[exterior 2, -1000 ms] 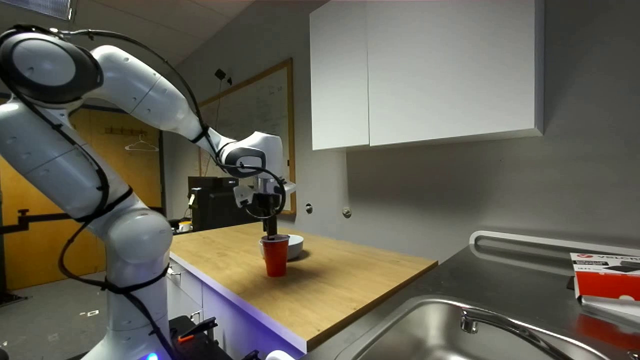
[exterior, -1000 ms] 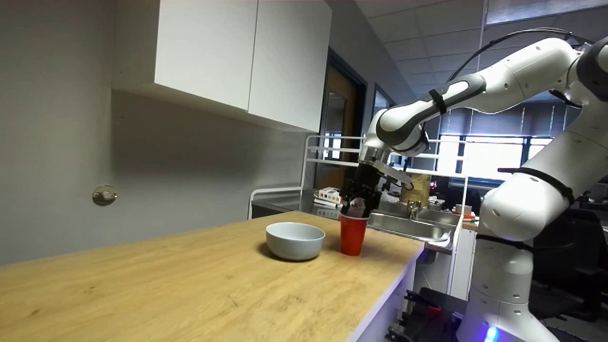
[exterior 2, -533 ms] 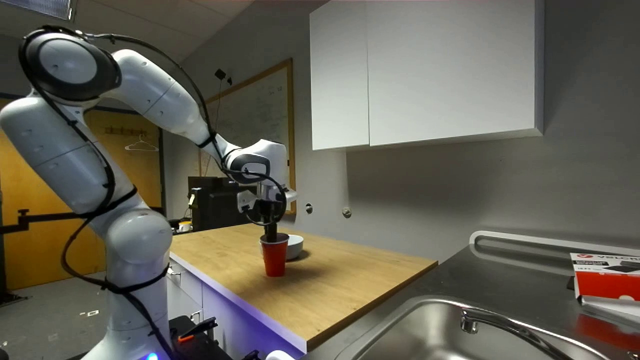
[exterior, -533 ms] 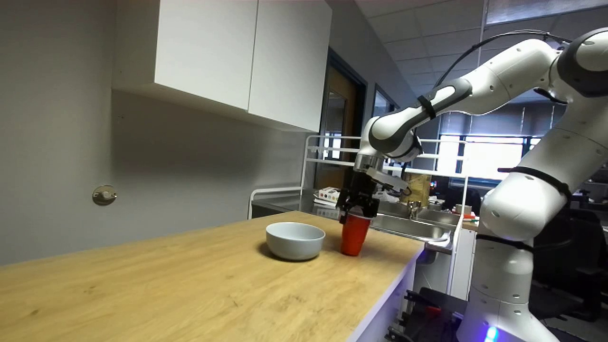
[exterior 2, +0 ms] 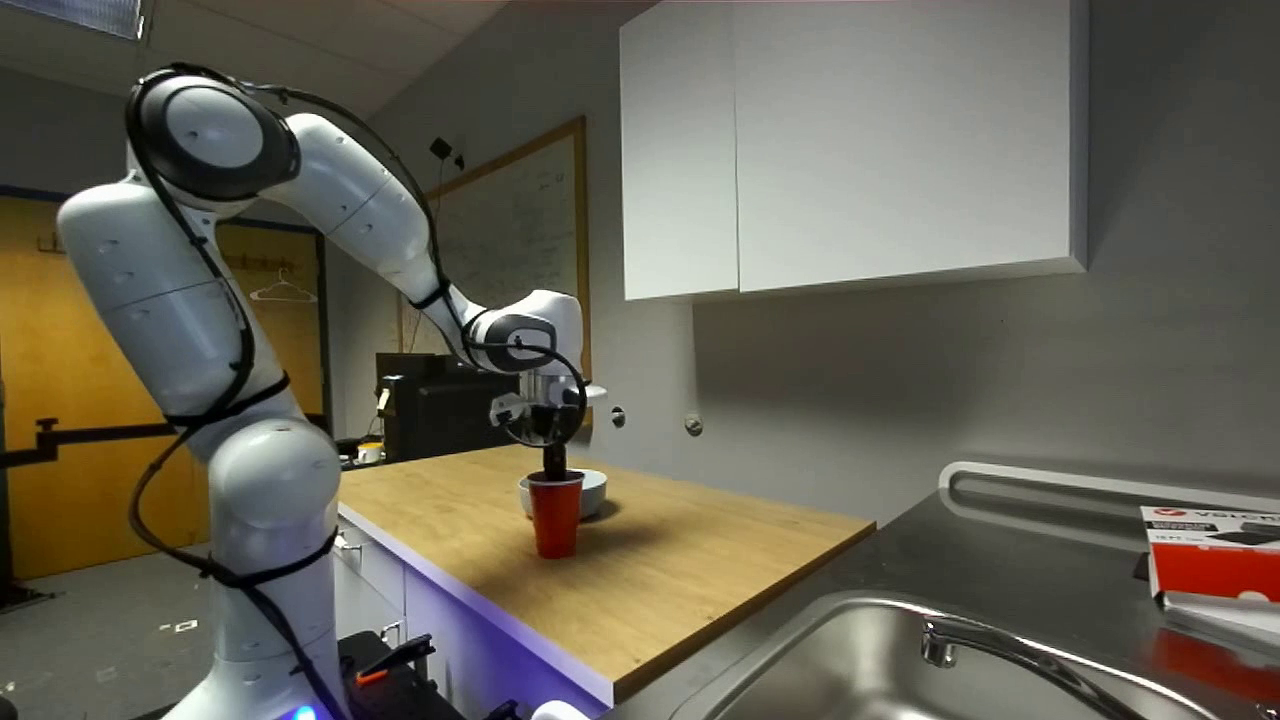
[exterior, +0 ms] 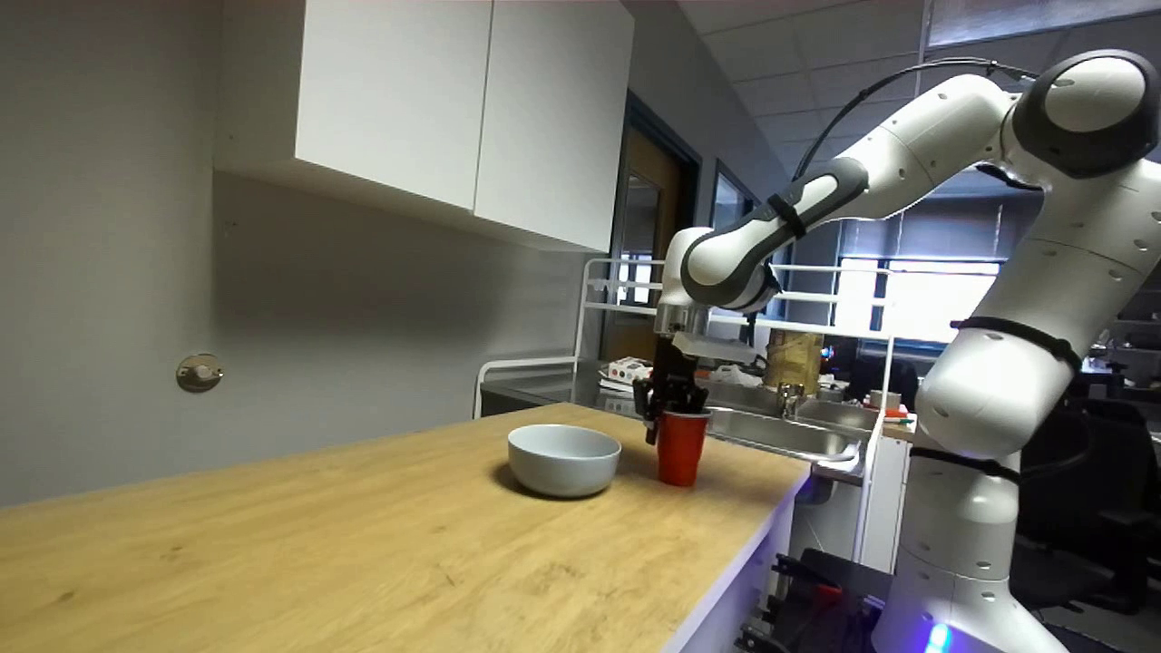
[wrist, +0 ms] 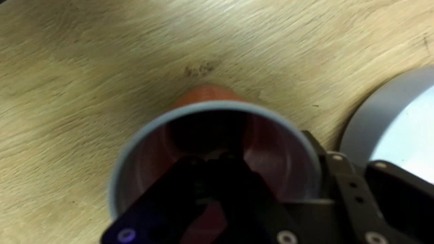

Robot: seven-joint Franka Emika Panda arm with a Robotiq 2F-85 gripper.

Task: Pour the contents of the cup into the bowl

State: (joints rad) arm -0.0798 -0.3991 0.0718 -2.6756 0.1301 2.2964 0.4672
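The red cup (exterior: pixel 680 451) stands upright on the wooden worktop (exterior: pixel 390 544), near the edge where the white robot arm (exterior: pixel 816 204) reaches in. The grey bowl (exterior: pixel 562 473) stands on the same worktop, just beside the cup but apart from it: in an exterior view, a narrow strip of wood is visible between the two. Seen from the side of the sink (exterior 2: pixel 860 640), the cup is in front of the bowl and covers a part of it.

The claw (exterior: pixel 667 413) points downward at the mouth of the cup. Its two fingers (wrist: pixel 346 184) are spread apart, with the cup's wall between them. One finger goes down inside the cup; the other is outside, on the side toward the bowl. In the wrist view there is a gap between the inner finger and this wall, so the claw is not clenched on it. Whether the outer finger touches the cup, I cannot tell. The inside of the cup is dark, and what it contains cannot be recognised.

A white cabinet (exterior: pixel 390 91) hangs on the wall above the worktop. A tap (exterior 2: pixel 1020 650) reaches over the sink, and near it lies a red and white box (exterior 2: pixel 1215 565).
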